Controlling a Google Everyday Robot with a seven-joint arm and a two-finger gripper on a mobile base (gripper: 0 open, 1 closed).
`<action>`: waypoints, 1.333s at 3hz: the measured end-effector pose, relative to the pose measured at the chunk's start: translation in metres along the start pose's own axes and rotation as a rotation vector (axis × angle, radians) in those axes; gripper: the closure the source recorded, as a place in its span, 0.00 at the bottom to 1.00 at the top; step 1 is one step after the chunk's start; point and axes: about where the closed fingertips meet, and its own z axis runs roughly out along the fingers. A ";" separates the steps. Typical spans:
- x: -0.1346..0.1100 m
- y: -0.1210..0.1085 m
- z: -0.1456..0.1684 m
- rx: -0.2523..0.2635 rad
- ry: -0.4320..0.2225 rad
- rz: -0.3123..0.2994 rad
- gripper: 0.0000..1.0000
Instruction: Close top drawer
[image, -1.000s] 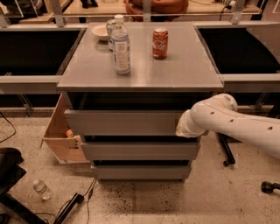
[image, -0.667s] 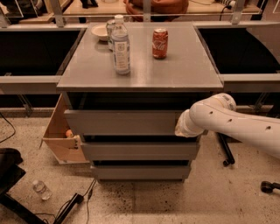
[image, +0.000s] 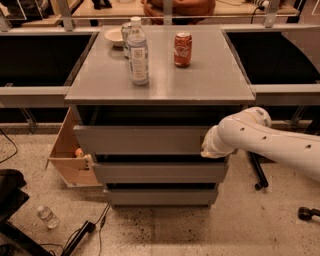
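Note:
The top drawer (image: 142, 139) is the tallest gray front of the cabinet, just under the gray top. It stands out a little, with a dark gap above it. My white arm comes in from the right, and my gripper (image: 207, 146) presses against the right end of the drawer front. The two shorter gray drawers (image: 160, 172) sit below it.
On the cabinet top (image: 210, 75) stand a clear water bottle (image: 138, 52), a red soda can (image: 182, 49) and a bowl (image: 115, 36). A tan wooden box (image: 67, 157) leans at the cabinet's left. A small bottle (image: 47, 216) and cables lie on the floor.
My arm has barely moved and my gripper has opened against the drawer front; the drawer's position looks almost the same.

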 end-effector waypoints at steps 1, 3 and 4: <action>0.000 0.000 0.000 0.000 0.000 0.000 0.04; 0.000 0.000 0.000 0.000 0.000 0.000 0.00; 0.000 0.001 -0.001 0.000 0.000 0.000 0.23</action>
